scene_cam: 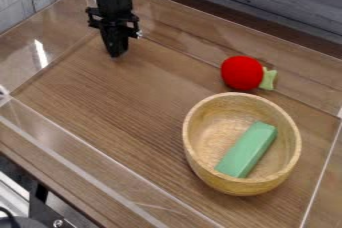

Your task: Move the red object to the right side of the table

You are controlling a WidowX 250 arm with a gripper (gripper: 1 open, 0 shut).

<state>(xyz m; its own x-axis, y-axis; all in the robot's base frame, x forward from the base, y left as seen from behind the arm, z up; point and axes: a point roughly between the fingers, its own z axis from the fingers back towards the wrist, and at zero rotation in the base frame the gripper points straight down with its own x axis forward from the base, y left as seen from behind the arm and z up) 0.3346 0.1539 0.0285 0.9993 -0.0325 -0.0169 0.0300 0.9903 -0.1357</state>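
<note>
Notably, gripper point(116, 49) seen closed, empty, far left on tabletop point(107, 122); red object point(242, 71) lay well apart, rightward, slightly nearer camera.

place: robot test bench, lab-like | evidence: wood-grain surface point(120, 112) fenced by low clear acrylic walls point(54, 152) | black robot arm point(112, 2) mounted at upper left of frame | props: toy-like red object point(242, 71), wooden bowl point(201, 147) holding green block point(249, 149) at lower right
</note>
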